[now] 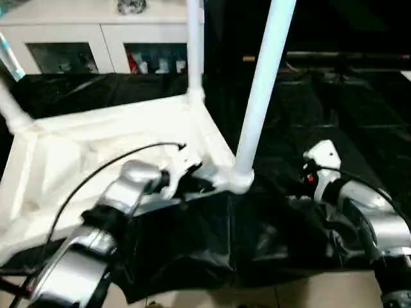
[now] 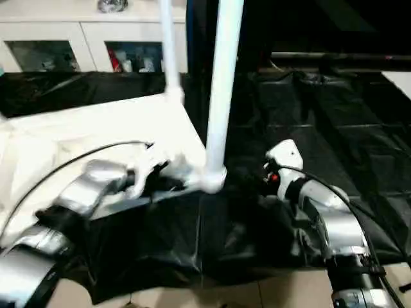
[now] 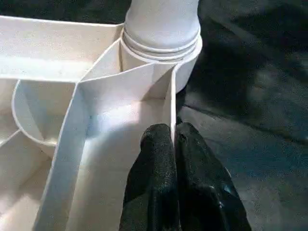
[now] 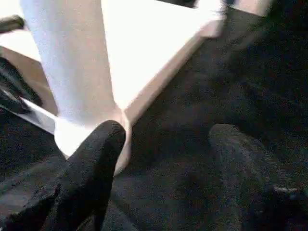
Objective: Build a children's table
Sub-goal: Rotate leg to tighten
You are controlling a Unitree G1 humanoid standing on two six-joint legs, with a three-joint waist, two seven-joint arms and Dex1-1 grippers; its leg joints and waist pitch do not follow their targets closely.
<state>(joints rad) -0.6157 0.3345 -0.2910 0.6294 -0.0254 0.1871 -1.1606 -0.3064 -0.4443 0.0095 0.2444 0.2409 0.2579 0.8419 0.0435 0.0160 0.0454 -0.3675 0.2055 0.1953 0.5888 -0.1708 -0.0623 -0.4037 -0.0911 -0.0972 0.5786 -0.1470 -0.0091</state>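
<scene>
Three white legs (image 1: 260, 96) stand upright from the corners of the upturned tabletop (image 1: 83, 151), which lies ribbed side up on black sheeting (image 1: 308, 128) in front of a white cabinet (image 1: 96, 32); the legs' upper ends run out of the picture, and the far-left one shows just its base. The left gripper (image 3: 173, 159) is clenched on the tabletop's thin edge wall right beside the nearest leg's socket (image 3: 161, 53). The right gripper (image 4: 163, 159) hangs spread apart and empty over the sheeting, just beside that leg's flared base.
</scene>
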